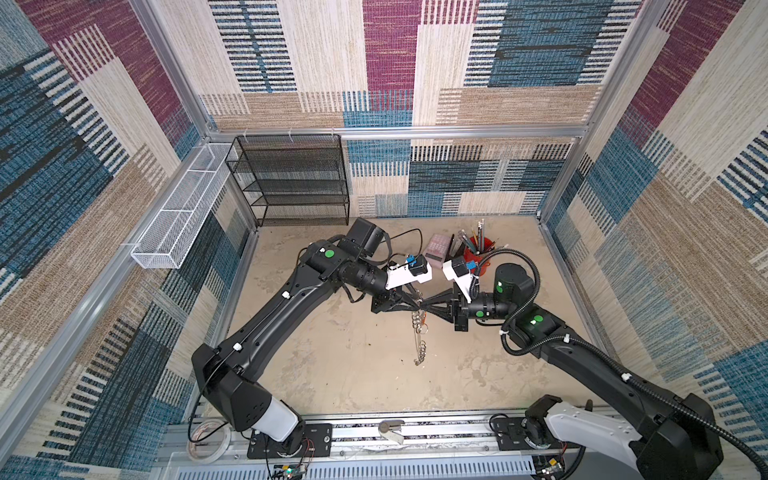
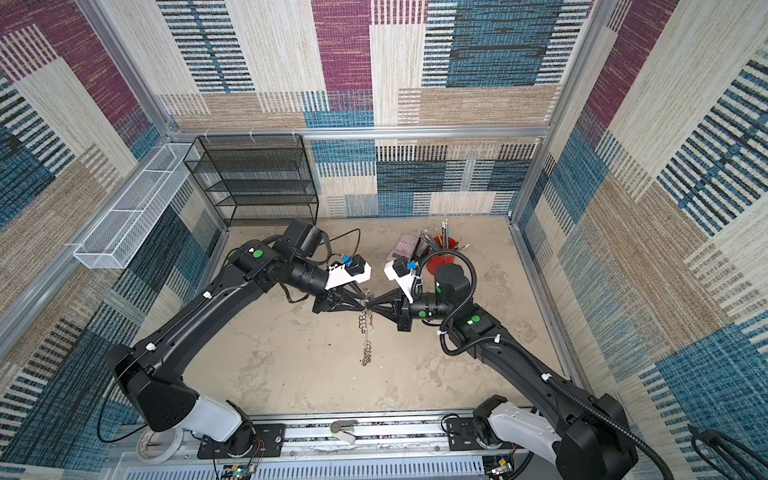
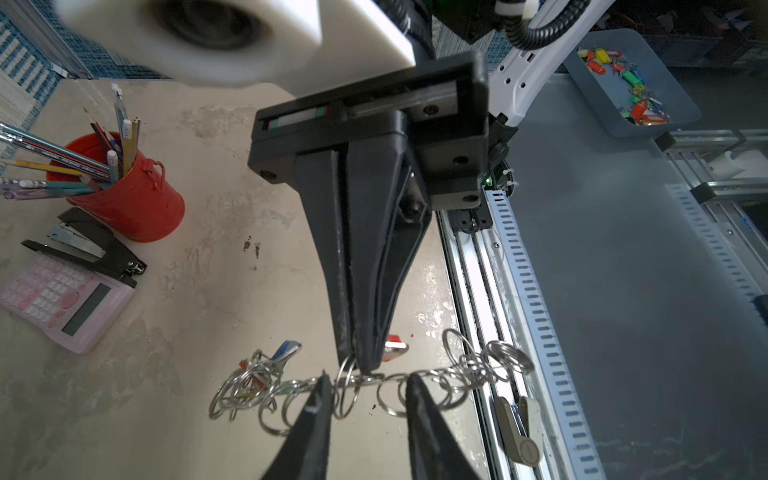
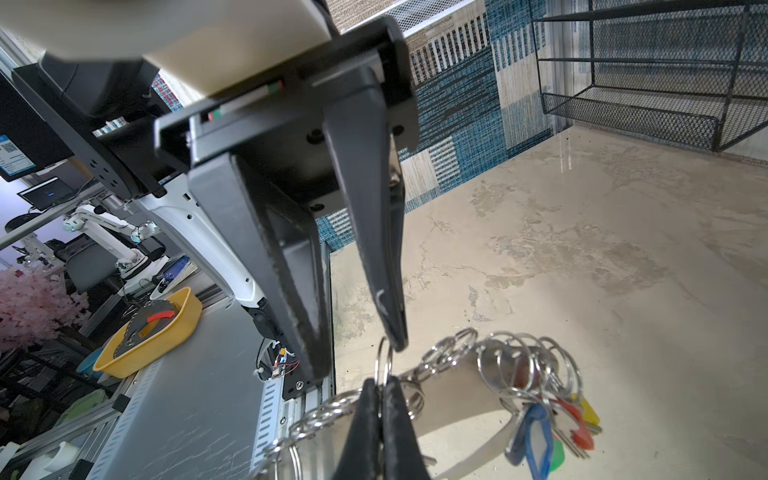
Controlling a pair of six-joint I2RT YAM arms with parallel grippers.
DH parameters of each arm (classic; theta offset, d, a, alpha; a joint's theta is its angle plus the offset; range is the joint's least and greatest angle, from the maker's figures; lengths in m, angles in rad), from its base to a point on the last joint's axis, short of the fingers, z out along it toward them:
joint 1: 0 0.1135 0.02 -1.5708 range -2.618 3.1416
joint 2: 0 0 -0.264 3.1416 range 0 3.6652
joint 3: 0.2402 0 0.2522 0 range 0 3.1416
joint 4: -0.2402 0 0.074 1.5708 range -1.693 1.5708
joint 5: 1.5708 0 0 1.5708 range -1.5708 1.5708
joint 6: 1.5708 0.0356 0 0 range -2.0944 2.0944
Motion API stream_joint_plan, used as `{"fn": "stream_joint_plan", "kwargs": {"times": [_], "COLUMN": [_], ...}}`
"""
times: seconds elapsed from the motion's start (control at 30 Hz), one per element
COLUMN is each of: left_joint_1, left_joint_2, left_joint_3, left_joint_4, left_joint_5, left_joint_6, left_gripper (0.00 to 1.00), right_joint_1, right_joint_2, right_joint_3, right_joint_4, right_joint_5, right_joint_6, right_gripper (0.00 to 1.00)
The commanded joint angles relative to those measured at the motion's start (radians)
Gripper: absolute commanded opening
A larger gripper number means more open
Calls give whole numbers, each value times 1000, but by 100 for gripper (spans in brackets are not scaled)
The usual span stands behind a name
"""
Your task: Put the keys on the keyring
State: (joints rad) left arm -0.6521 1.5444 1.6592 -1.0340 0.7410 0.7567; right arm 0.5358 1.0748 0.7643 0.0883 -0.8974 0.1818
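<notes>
Keyring of flat grey band edged with silver split rings hangs over the beige tabletop — right gripper pinched tight on one ring, left gripper partly spread, straddling the rings.

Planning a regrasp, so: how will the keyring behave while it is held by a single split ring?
Probably floppy: the keyring dangles limp from the right gripper in both top views. Likely to swing or twist, as the fingers pinch it at just one spot. The tagged keys bunch on one stretch, so that part may pull heavier.
</notes>
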Motion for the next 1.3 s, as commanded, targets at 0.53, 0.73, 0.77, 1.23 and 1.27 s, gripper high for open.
{"fn": "stream_joint_plan", "kwargs": {"times": [0.53,0.73,0.77,1.23,1.27], "left_joint_1": [-20,-21,-21,-18,-18], "left_joint_2": [14,10,5,-92,-97], "left_joint_3": [5,-8,-18,-152,-158], "left_joint_4": [0,22,34,168,175], "left_joint_5": [-64,-70,-69,-70,-69], "left_joint_6": [1,-18,-28,-97,-100], "left_gripper": [4,0,0,0,0], "right_joint_1": [4,4,4,-10,-15], "right_joint_2": [6,6,2,-20,-22], "right_joint_3": [-2,-2,-2,-9,-11], "right_joint_4": [39,38,38,40,44], "right_joint_5": [-8,-1,6,16,13], "right_joint_6": [-9,-6,-5,31,36], "right_gripper": [0,0,0,39,42]}}
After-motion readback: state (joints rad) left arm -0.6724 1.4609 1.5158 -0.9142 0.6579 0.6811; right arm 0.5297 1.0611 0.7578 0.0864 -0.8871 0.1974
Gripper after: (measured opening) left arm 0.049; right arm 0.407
